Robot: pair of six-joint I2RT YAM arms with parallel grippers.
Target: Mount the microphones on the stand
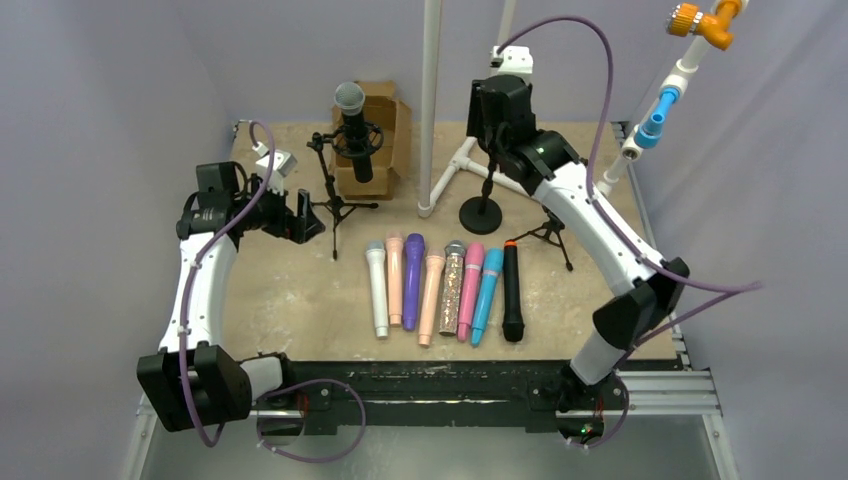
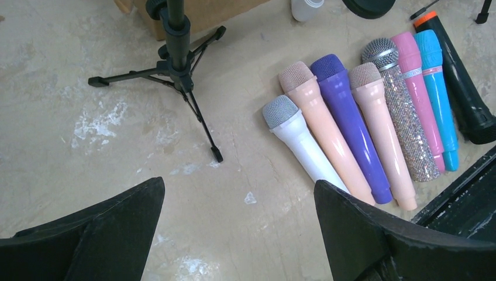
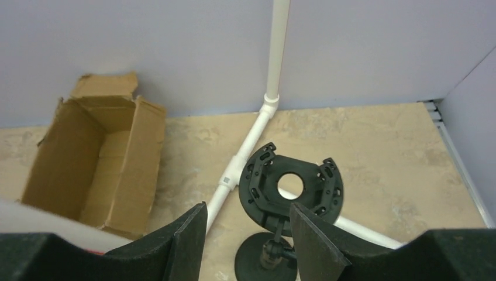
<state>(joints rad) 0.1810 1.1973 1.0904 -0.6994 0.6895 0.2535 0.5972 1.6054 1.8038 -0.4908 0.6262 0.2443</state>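
The right gripper [image 3: 248, 237] is hanging over the round-base stand [image 1: 482, 212] at the back of the table [image 1: 290, 300]. Its jaws are standing partly apart, gripping nothing, with the stand's clip ring and base showing beyond them. Its camera is looking at a slant towards the empty clip ring [image 3: 289, 187], which I judge is waiting for a microphone. The left gripper [image 2: 240, 234] is hovering wide open and empty above bare tabletop, to the left of the tripod stand [image 2: 175, 64] and the row of microphones [image 1: 452, 285]. It is probably placed there for a pick of the white one [image 2: 298, 140] at the left end of the row. Eight microphones are lying side by side, touching or nearly so, in the middle of the table. A ninth, the black microphone [image 1: 352, 125], is already sitting upright in the tripod's clip. Crowding is the likely trouble, since neighbours are leaving little finger room beside each handle. The cardboard box [image 1: 378, 140], white pipe frame [image 1: 430, 100] and a small tripod [image 1: 549, 230] are standing close around the two stands.
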